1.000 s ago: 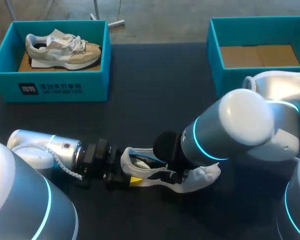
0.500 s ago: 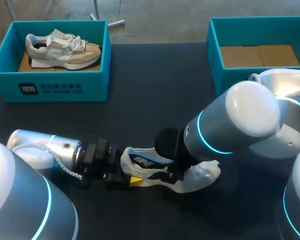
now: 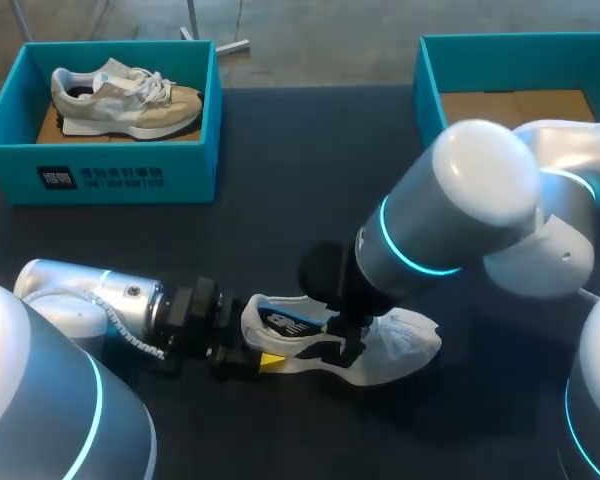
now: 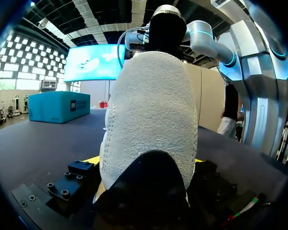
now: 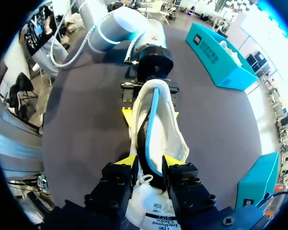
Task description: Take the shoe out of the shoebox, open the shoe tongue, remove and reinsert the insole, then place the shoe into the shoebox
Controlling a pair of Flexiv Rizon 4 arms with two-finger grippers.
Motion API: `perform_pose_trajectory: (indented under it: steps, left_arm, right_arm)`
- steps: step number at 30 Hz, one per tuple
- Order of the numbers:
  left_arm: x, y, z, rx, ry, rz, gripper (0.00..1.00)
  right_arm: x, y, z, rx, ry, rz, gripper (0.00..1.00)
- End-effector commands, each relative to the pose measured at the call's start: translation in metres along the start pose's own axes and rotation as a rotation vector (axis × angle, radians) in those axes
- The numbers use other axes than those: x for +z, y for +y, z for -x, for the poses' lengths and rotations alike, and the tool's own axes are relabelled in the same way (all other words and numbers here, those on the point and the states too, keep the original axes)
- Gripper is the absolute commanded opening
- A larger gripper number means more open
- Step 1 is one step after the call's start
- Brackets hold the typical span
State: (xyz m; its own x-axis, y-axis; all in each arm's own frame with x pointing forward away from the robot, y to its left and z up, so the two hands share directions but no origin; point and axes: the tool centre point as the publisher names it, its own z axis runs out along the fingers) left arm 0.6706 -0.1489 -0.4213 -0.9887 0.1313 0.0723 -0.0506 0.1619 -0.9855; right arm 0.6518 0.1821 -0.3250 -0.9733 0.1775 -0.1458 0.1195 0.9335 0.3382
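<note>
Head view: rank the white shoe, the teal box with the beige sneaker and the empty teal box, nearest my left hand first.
1. White mesh shoe: heel in the left hand.
2. Teal cardboard box holding the beige sneaker: far left.
3. Empty teal cardboard box: far right.

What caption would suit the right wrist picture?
Right gripper sits part open around the white shoe's tongue; left gripper holds the heel.

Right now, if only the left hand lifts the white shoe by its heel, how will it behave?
Probably floppy up top: the white shoe has a soft knit upper that looks creased near the right hand. The toe may sag, since the left hand grips only the heel. Likely light: thin fabric, slim sole.
</note>
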Motion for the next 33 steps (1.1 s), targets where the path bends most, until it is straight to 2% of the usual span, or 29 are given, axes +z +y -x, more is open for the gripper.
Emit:
perform_pose_trajectory:
  steps: [1,10,25,26,33]
  left_arm:
    - [0.001,0.002,0.002,0.000,-0.002,0.002,0.00]
    - [0.001,0.002,0.002,0.000,-0.002,0.002,0.00]
    - [0.001,0.002,0.002,0.000,-0.002,0.002,0.00]
    - [0.001,0.002,0.002,0.000,-0.002,0.002,0.00]
    - [0.001,0.002,0.002,0.000,-0.002,0.002,0.00]
  right_arm:
    - [0.006,0.012,0.003,-0.003,0.023,-0.021,0.32]
    - [0.010,0.026,0.000,-0.007,0.065,-0.042,0.31]
    - [0.010,0.026,0.000,-0.007,0.066,-0.044,0.31]
    - [0.009,0.034,0.003,-0.038,0.093,-0.072,0.00]
    - [0.008,0.034,0.002,-0.040,0.100,-0.076,0.00]
